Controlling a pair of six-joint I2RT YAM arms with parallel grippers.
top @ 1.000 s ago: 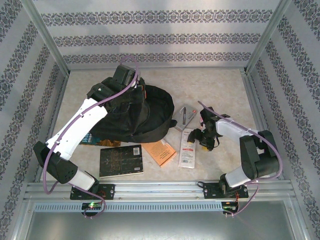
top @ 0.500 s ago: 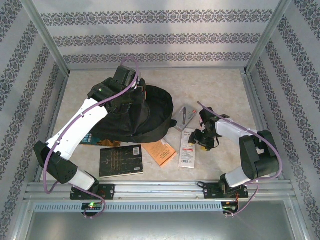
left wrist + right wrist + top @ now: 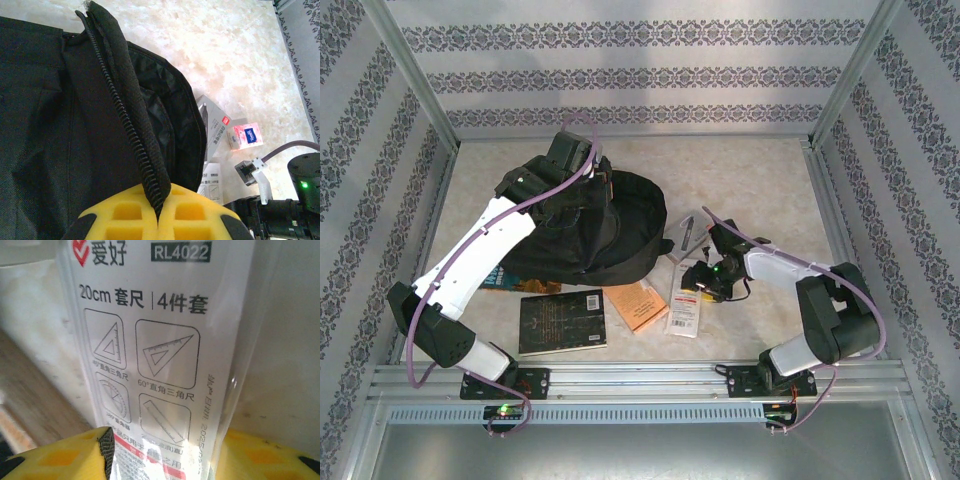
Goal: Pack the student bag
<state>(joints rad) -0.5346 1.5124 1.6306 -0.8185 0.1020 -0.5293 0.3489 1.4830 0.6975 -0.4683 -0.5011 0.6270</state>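
Two left jaws pinch the student bag (image 3: 45, 130) by its zipper (image 3: 125, 120).

The right arm (image 3: 775, 268) has swung left, carrying the right gripper (image 3: 703, 282) from beside the ruler-set packet (image 3: 682, 310) to over its far end. The jaws have narrowed, and the yellow pads (image 3: 65, 455) are now closing in on the packet's two long edges. The packet itself has shifted left and turned slightly, so its near end now lies closer to the orange booklet (image 3: 642, 305).
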